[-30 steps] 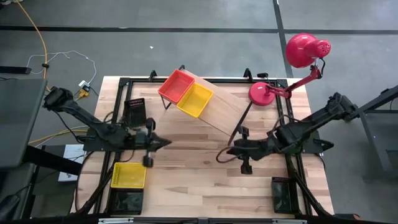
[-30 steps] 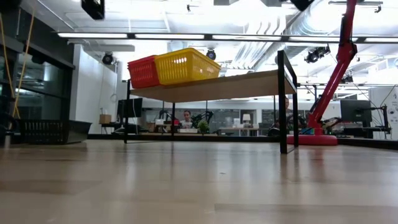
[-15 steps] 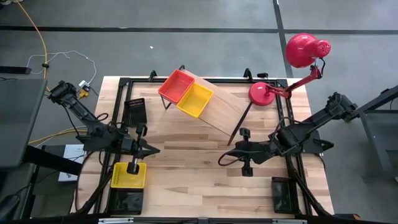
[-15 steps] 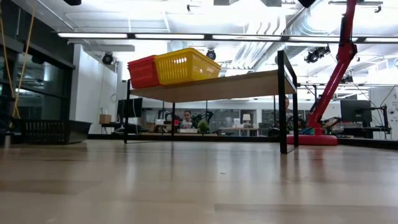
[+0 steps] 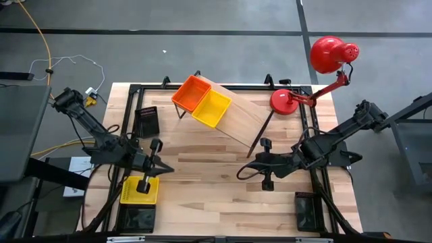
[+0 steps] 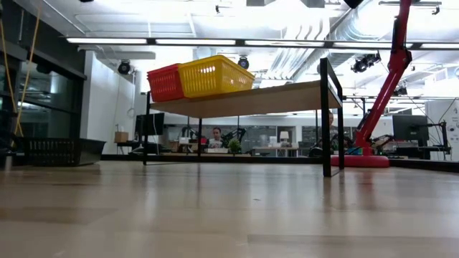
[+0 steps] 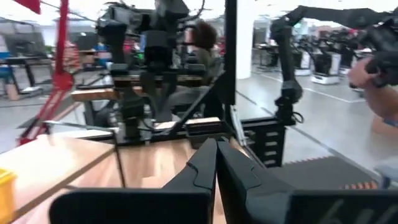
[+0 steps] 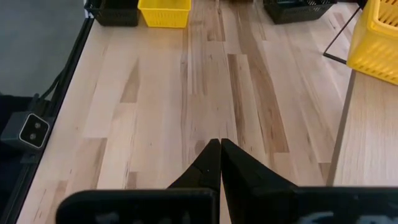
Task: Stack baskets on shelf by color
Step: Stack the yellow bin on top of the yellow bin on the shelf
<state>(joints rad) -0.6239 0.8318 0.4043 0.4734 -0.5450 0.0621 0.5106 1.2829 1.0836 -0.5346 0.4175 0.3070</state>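
An orange-red basket (image 5: 192, 92) and a yellow basket (image 5: 212, 108) stand side by side on the left end of the shelf (image 5: 239, 121); the low view shows the red basket (image 6: 165, 82), the yellow basket (image 6: 215, 75) and the shelf board (image 6: 251, 99). Another yellow basket (image 5: 138, 191) rests on the table near its left front corner. A black basket (image 5: 147, 120) sits behind it. My left gripper (image 5: 167, 169) is shut, just right of that yellow basket and touching nothing. My right gripper (image 5: 252, 165) is shut over bare tabletop.
Two more black baskets sit at the near edge, one at the left (image 5: 137, 217) and one at the right (image 5: 308, 209). A red desk lamp (image 5: 324, 57) stands at the far right corner. A person's hand (image 7: 373, 68) shows beyond the table. Bare tabletop (image 5: 202, 189) lies between the grippers.
My left gripper has drawn back toward the table's left and near edge, away from the shelf, and has turned a little so that part of it now hangs over the yellow basket on the table. It has stayed shut. The baskets have not moved.
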